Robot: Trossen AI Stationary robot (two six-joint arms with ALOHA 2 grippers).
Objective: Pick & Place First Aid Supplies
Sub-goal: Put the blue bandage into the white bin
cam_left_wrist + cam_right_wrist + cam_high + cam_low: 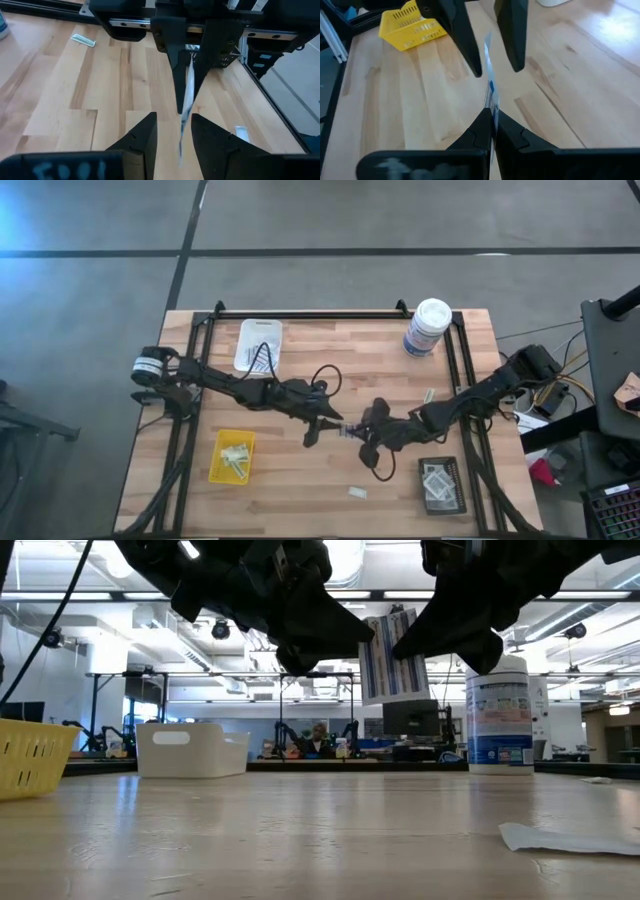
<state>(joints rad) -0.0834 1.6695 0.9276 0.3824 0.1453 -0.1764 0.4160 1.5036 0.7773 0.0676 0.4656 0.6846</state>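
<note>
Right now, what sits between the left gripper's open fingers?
The blue-and-white striped strip, hanging edge-on in the gap of the left gripper, untouched. The right gripper pinches its other end. The left wrist view shows it.

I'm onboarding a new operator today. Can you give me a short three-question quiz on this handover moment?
1. True or false: the right tool is shut on the striped packet.
2. Which tray holds pale strips? A) the yellow tray B) the white tray C) the black tray
3. Fill in: the left tool has its fingers ____ on either side of the packet.

Key: 1 true; 2 A; 3 open. The packet hangs above the table between the two tools, and only the right tool pinches it.
</note>
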